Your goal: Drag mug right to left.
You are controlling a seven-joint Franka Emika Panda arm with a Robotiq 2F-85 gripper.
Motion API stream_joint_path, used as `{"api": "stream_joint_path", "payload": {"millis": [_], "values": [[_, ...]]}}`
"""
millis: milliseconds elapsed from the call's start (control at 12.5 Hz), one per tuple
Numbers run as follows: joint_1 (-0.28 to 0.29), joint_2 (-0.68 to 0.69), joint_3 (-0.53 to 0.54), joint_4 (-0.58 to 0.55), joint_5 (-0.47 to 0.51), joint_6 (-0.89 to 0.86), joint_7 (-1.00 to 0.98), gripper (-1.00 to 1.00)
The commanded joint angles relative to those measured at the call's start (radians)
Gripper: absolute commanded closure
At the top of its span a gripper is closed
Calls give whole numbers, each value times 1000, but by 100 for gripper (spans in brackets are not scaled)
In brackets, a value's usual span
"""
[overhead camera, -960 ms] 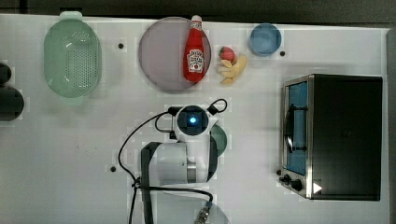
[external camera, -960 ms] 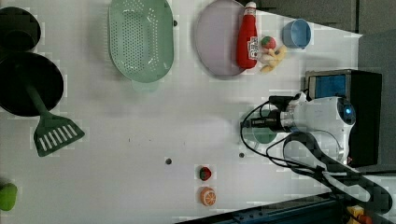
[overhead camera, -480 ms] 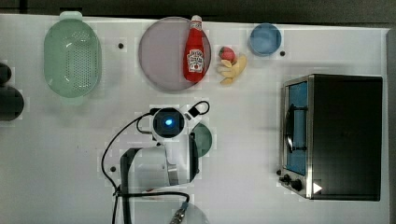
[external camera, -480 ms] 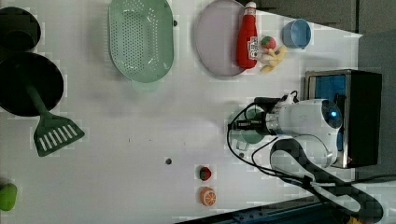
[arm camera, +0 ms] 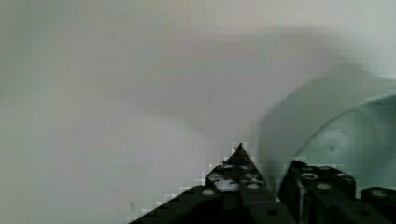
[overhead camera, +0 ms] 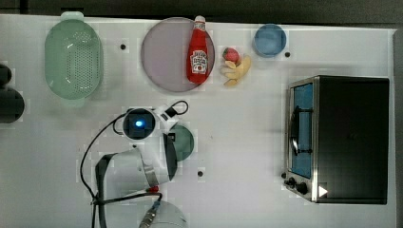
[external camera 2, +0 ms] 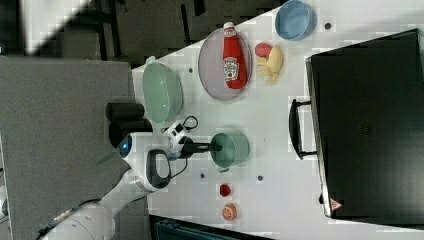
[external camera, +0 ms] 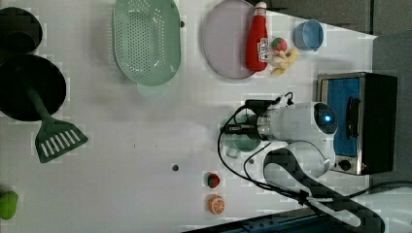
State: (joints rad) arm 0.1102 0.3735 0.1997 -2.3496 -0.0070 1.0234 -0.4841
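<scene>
A: How much open room does the mug (overhead camera: 184,141) have?

B: In the top view it sits near the middle of the white tabletop (overhead camera: 247,142), half hidden under the arm (overhead camera: 142,156). To the top view's left of the arm the surface lies bare out to the two dark round things (overhead camera: 7,99) at the left edge. To the top view's right it is bare up to the oven (overhead camera: 340,137), which stands well apart from the mug.

A: And the far side?

B: Along the far edge, top view's left to right: colander (overhead camera: 73,59), plate (overhead camera: 168,54) with a ketchup bottle (overhead camera: 198,52) lying on it, toy fruit (overhead camera: 235,64), blue bowl (overhead camera: 269,40). All are well apart from the mug. In the left view a spatula (external camera: 53,138) lies far over on the left view's left, and two small fruits (external camera: 214,191) sit near the tabletop's near edge, below the mug.

A: What does the mug look like?

B: Dark teal-green, round, upright, open mouth up. The right view shows its rim and hollow inside (external camera 2: 230,148) plainly, with a small handle on its lower side there.

A: The end effector?

B: In the right view the end effector (external camera 2: 216,147) reaches to the mug's rim on the right view's left side. In the wrist view its dark fingers (arm camera: 243,175) stand close together, one on each side of the mug's wall, pinching it.
</scene>
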Motion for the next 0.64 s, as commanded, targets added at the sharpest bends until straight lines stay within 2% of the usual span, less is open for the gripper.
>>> {"api": "stream_joint_path", "payload": {"millis": [80, 640], "values": [[65, 19, 18, 56, 5, -4, 98, 65], [202, 84, 17, 172, -1, -25, 233, 65]]}}
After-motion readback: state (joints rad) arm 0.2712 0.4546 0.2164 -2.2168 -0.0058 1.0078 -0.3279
